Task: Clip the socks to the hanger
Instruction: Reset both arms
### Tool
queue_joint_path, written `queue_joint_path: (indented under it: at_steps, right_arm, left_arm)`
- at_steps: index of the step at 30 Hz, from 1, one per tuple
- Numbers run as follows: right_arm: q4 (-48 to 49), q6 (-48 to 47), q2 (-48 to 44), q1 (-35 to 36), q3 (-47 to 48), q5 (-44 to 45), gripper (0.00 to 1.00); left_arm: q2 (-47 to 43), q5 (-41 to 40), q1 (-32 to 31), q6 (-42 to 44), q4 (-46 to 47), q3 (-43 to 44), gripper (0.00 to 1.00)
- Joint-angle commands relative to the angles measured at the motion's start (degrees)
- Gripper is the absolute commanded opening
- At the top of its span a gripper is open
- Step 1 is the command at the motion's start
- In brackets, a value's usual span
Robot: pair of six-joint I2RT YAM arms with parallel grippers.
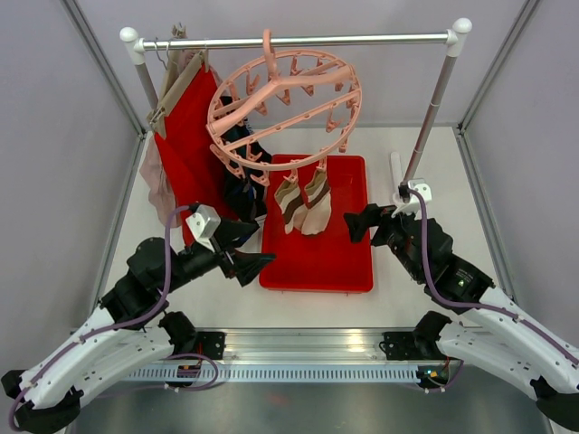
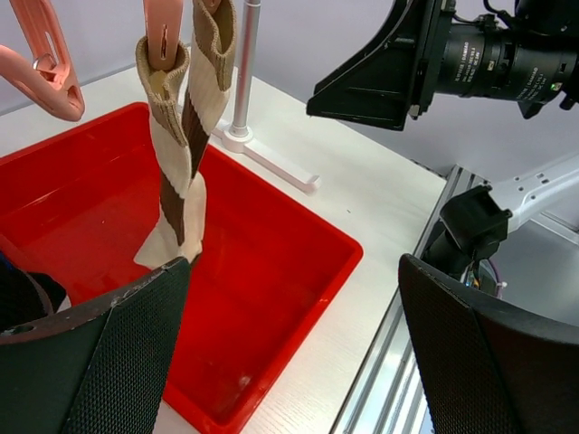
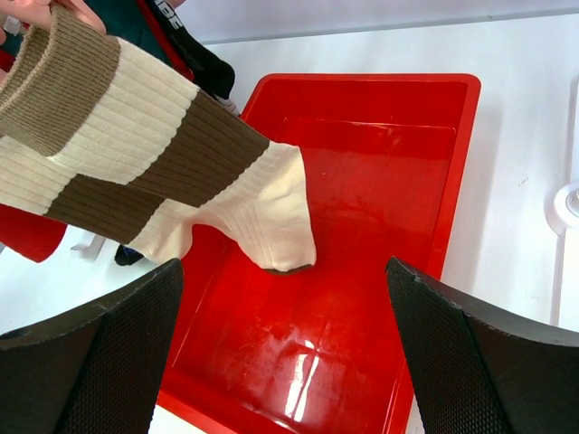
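- A pale-pink ring hanger (image 1: 280, 90) is hanging from a metal rail (image 1: 362, 40) at the table's back.
- Two cream-and-brown striped socks (image 1: 304, 203) are dangling from its front pegs, over a red tray (image 1: 348, 262).
- A dark garment is hanging behind its left side, beside a red cloth (image 1: 185, 145).
- The left gripper (image 1: 253, 246) is resting wide open and empty, just left of the tray.
- The right gripper (image 1: 360, 223) is gaping wide and empty at the tray's right edge.
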Motion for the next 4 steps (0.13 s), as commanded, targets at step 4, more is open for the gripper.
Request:
queue_joint_path:
  at_steps: [4]
  right_arm:
    - [1.32, 0.25, -0.70, 0.08, 0.02, 0.00, 0.98]
  left_arm:
    - [-0.56, -0.68, -0.20, -1.55, -0.27, -0.18, 1.00]
